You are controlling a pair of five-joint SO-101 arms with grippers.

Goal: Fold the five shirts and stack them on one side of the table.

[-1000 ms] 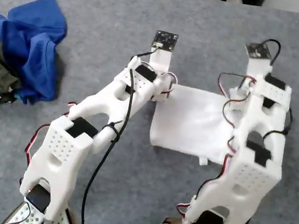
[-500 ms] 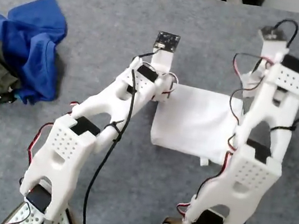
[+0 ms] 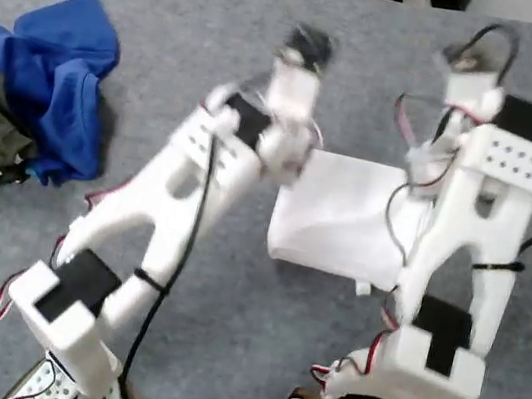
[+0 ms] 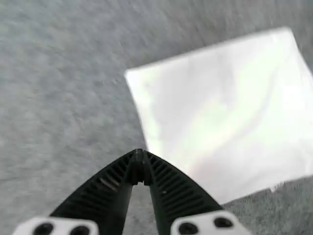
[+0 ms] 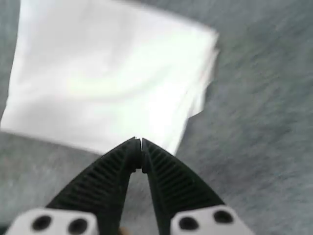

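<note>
Left gripper (image 4: 139,152) and right gripper (image 5: 138,142) have risen off the white shirt (image 3: 339,219), closed, empty.

White shirt (image 3: 339,216) seemingly partly behind right arm (image 3: 476,213).

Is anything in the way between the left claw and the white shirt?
No, nothing visible is. The left gripper, shut, hangs right at the edge of the folded white shirt, with just bare grey table beside it.

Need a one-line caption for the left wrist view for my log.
Left gripper, shut and empty, at the edge of the folded white shirt on the grey table.
</note>
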